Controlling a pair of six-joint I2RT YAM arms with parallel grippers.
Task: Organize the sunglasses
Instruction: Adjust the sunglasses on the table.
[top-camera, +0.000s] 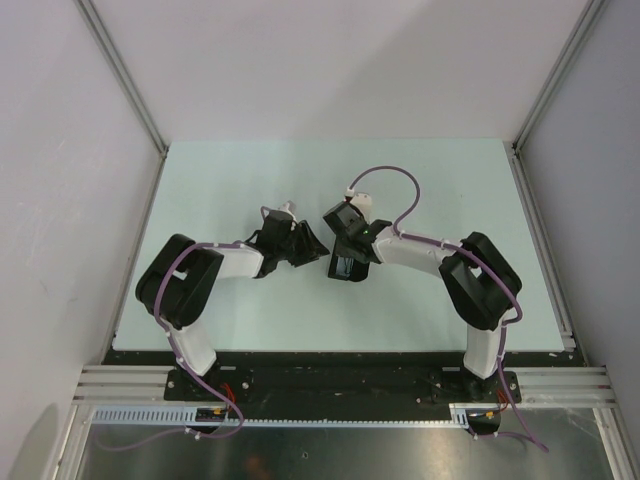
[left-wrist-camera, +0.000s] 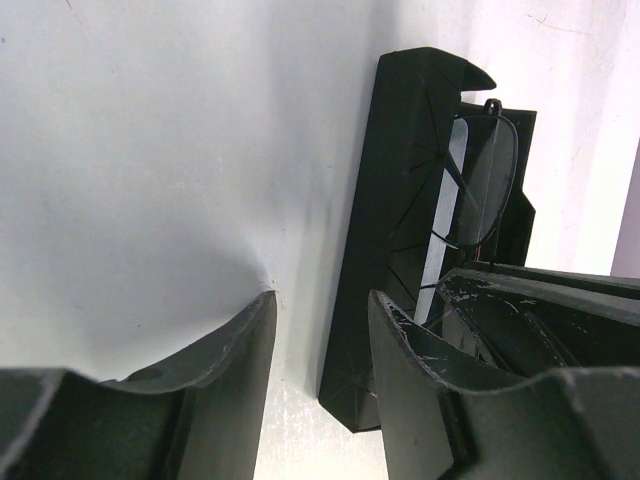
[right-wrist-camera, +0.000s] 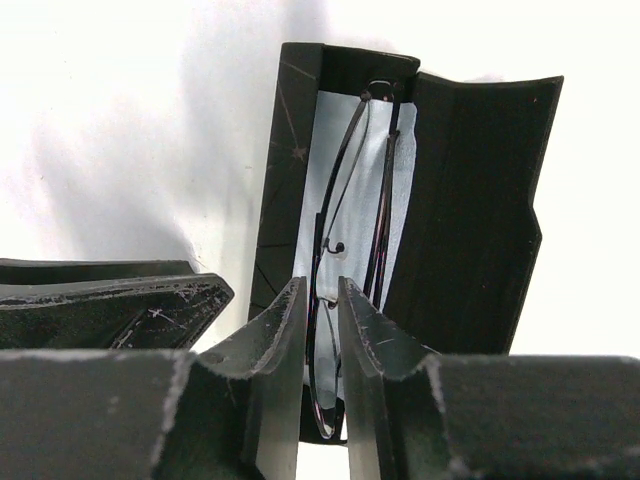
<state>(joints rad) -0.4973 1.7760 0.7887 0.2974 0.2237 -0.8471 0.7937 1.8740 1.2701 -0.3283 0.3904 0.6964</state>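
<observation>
On the pale tabletop (top-camera: 250, 170) your two arms meet near the middle, so start on the left. Your left gripper (left-wrist-camera: 320, 300) has its jaws standing apart with bare tabletop showing between them. Its right finger (left-wrist-camera: 420, 390) sits just beside the outer wall of the black case (left-wrist-camera: 385, 200), while the other finger is clear of it, so nothing is clamped there. From that wrist view you see the case lying open, with the sunglasses (left-wrist-camera: 490, 185) inside it and one roundish lens and thin wire rim showing above the wall. Moving right, the case sits between the two grippers in the top view, mostly hidden under your right arm. Your right gripper (right-wrist-camera: 321, 290) is down over the open case, its two fingers drawn close together with the folded sunglasses running into the narrow slot between them. You cannot tell from these views whether the pads are actually pinching the frame or only flanking it. The sunglasses rest on a light blue cloth (right-wrist-camera: 405, 190) lining the case, with the case's dark lid folded open on the right side.
</observation>
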